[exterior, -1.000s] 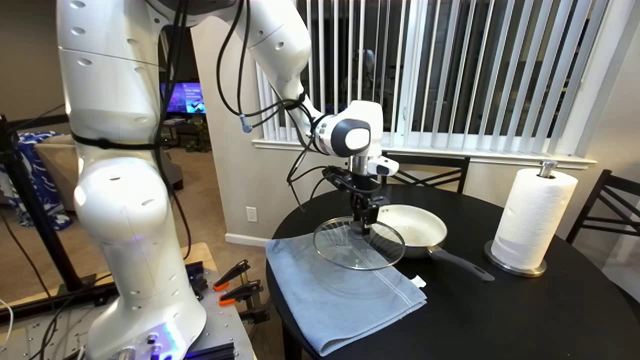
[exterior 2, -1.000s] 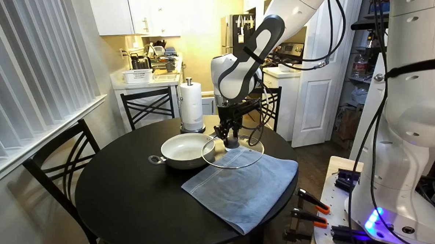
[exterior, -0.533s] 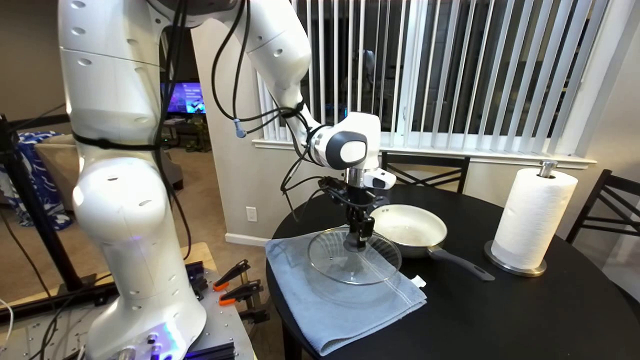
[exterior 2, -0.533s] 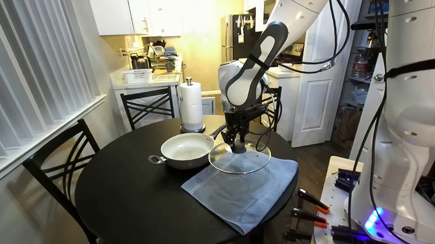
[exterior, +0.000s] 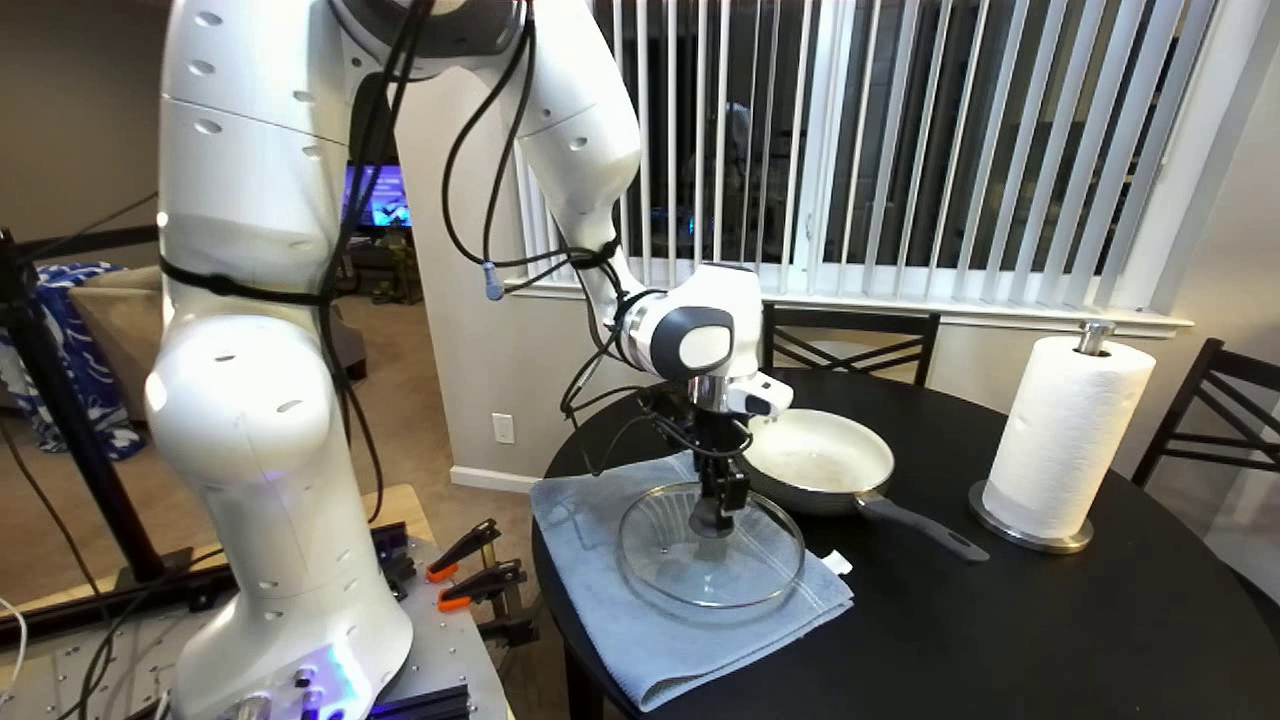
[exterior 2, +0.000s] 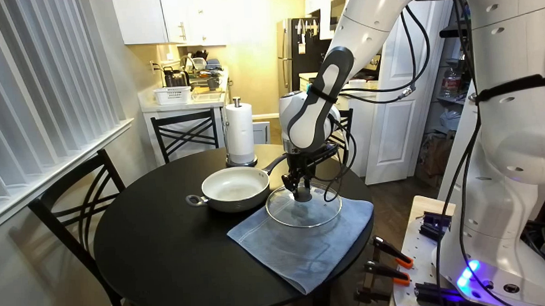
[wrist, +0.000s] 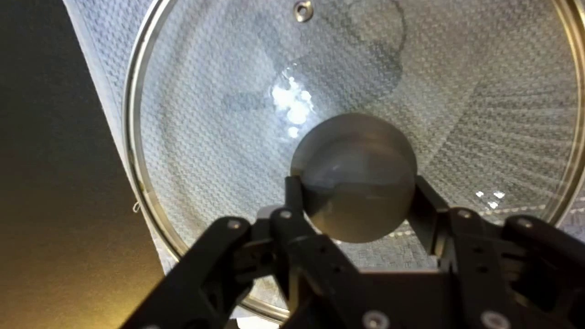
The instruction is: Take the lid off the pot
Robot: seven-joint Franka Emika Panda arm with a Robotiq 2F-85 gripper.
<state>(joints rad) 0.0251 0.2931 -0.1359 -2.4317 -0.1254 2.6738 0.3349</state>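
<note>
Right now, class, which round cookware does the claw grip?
The clear glass lid: its dark round knob is clamped in the claw. The cream-lined grey pan stands ungripped.

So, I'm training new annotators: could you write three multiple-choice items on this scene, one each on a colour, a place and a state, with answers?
1. What colour is the inside of the frying pan?
A. Bright red
B. Pale cream
C. Navy blue

2. Where is the glass lid?
A. Over the folded blue-grey cloth
B. On the frying pan
C. Against the paper towel roll

3. How does the gripper stand?
A. Spread wide, touching nothing
B. Shut on the frying pan
C. Shut on the lid's knob

1 B: both exterior views show the pale interior.
2 A: both exterior views show cloth beneath the glass.
3 C: the wrist view shows the knob clamped from two sides.
</note>
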